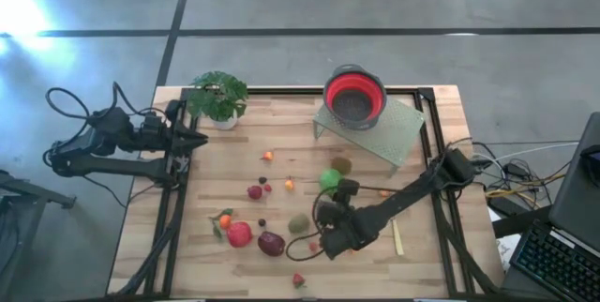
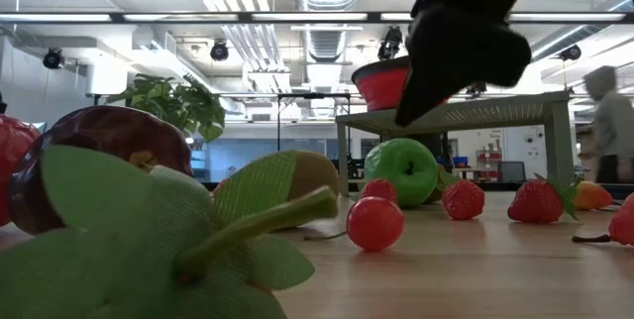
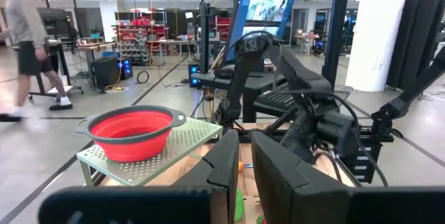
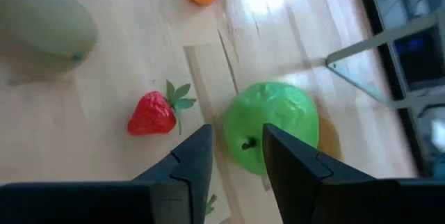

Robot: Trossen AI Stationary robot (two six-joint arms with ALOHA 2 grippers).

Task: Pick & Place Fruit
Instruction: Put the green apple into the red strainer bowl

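Observation:
Fruit pieces lie scattered on the wooden table [image 1: 225, 264]: a green apple [image 1: 329, 178], a kiwi [image 1: 340, 164] just behind it, another kiwi [image 1: 298, 224], a red apple [image 1: 239, 234], a maroon plum [image 1: 271, 244], strawberries and small orange pieces. My right gripper [image 1: 339, 192] hangs slanting down just near of the green apple [image 4: 272, 126], open, with nothing between its fingers. A strawberry [image 4: 153, 115] lies beside the apple. In the low view the right gripper [image 2: 461, 47] is above the apple [image 2: 401, 170]. My left gripper [image 1: 199, 139] waits shut and level at the table's left edge.
A red bowl [image 1: 354, 96] sits on a perforated metal stand [image 1: 398, 133] at the far right. A potted plant [image 1: 217, 96] stands at the far left. A slim knife [image 1: 397, 236] lies right of my right gripper. A person [image 3: 28, 36] walks in the room beyond.

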